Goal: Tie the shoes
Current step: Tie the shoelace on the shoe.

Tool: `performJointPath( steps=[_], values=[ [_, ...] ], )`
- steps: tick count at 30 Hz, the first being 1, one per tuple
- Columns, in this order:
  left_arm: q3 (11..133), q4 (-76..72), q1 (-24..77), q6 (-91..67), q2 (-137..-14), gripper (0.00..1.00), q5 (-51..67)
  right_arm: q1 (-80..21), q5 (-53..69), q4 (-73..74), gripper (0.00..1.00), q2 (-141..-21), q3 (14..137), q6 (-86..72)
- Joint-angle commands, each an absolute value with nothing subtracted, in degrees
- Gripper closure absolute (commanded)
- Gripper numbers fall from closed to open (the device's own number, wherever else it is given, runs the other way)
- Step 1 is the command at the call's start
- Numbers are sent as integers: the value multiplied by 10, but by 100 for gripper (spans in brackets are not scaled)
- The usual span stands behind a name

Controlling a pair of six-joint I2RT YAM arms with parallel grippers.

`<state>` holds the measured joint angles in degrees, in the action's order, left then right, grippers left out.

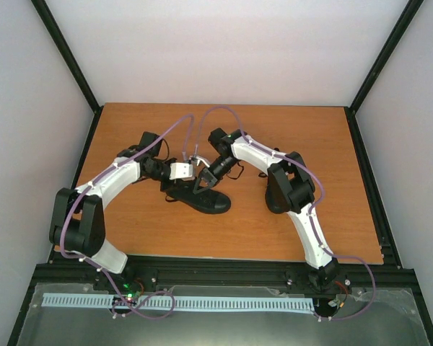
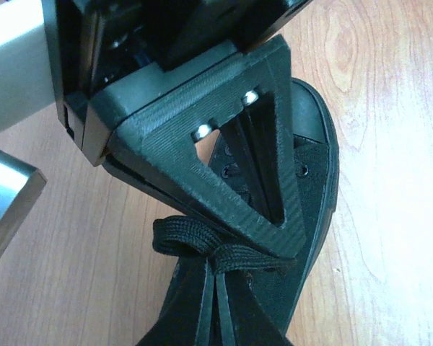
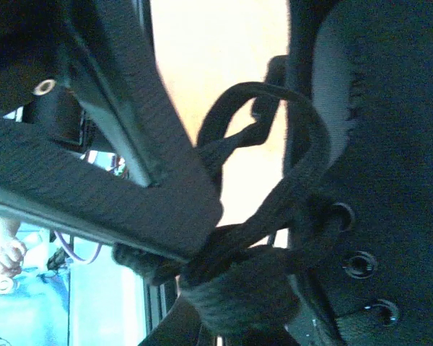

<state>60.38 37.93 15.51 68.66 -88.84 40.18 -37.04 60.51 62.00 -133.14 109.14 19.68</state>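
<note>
Wooden surface (image 1: 159, 234) is carrying everything. Left arm (image 1: 115, 176) and right arm (image 1: 307, 223) are both reaching in and meeting over the middle of the surface. Centre sneaker (image 1: 211, 202) is lying just below where the two wrists meet, running diagonally across the top view. A second black sneaker (image 1: 273, 205) is sitting to its right, well apart, partly hidden under the right arm's elbow, so its pose isn't readable. Left fingers (image 2: 200, 313) are pressing together, clamping the black lace (image 2: 180, 234) right at their tips. A flat loop of that lace is sticking out to the left of the pinch, over the sneaker's upper. Right fingers (image 3: 130, 194) are also closing tight, with a bunch of lace wadding up at their tip. Another loop is arching up and away from that pinch beside the sneaker's tongue area. In the left wrist view one triangular right finger is sitting directly above the left fingertips, nearly touching. Both grips are landing on the same short stretch of lace over the eyelet row. Eyelets (image 3: 361, 264) are showing on the canvas just beside the right-hand pinch, with lace threading through them.
</note>
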Motion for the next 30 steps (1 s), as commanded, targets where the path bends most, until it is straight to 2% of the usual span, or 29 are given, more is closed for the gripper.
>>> performJointPath(
  steps=[1,5,11,21,30],
  values=[
    [623,381,157,665,-876,99,405,-375,654,648,97,-1325,1108,246],
    [623,386,157,658,-879,99,403,-376,668,650,97,-1329,1107,254],
    [609,428,157,722,-865,99,457,-372,628,558,97,-1334,1091,164],
    [574,357,156,657,-837,98,381,-313,662,491,97,-1274,1036,105],
    [583,372,156,614,-823,96,379,-310,705,486,97,-1267,1031,87]
  ],
)
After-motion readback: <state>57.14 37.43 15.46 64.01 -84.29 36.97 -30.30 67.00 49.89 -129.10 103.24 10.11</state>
